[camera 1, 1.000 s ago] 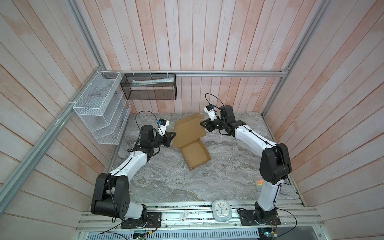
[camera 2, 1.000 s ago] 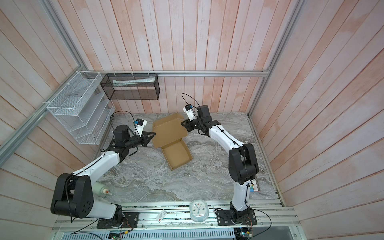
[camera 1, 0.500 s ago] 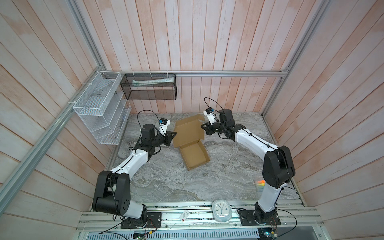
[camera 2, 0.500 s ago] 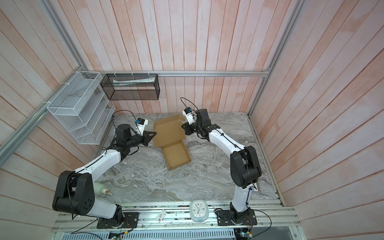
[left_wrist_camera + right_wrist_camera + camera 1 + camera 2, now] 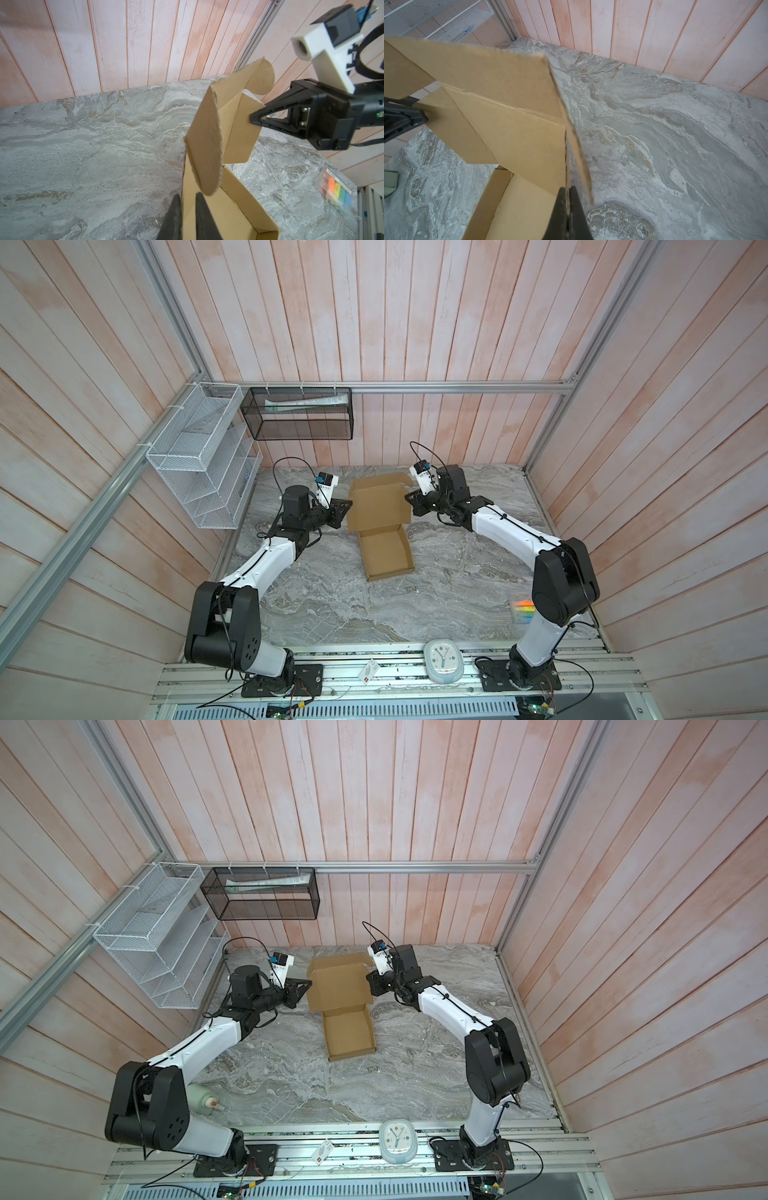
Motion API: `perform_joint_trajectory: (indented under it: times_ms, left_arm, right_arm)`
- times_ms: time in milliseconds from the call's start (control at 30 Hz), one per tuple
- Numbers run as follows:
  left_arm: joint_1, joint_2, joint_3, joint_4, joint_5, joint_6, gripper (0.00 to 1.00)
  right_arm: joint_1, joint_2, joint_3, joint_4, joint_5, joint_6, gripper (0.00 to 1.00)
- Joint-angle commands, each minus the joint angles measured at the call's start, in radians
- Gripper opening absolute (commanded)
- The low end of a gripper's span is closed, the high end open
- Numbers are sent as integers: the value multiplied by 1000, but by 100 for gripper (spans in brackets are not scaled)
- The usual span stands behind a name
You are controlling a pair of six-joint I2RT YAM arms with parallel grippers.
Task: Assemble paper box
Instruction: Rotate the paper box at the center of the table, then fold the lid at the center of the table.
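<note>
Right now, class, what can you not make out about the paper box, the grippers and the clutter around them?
Left gripper: cut off by the left wrist view's edge; grip on the paper box unclear.
Colourful packet: blurred in a top view, too small to identify.
Bottle: partly behind the left arm in a top view.
Clock: face too small to read.
</note>
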Motion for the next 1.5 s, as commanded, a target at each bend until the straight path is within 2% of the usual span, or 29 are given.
perform_joint_trajectory:
  times_ms: [0,333,867,1167,1467]
  left_arm:
    - [-6,23,35,-3,2,-27,20]
    - [-35,46,58,-49,-12,-25,20]
    - [-102,27,79,-133,-182,-102,18]
    - [-122,26,72,-125,-270,-170,8]
    - [-124,20,56,-82,-287,-211,1]
  right_arm:
    - [1,-46,-17,31,29,27,0]
    - [7,-47,-29,36,50,44,0]
    - [46,-62,-44,15,198,128,0]
    - [104,-87,-69,23,291,149,0]
    - [146,-81,-74,32,352,181,0]
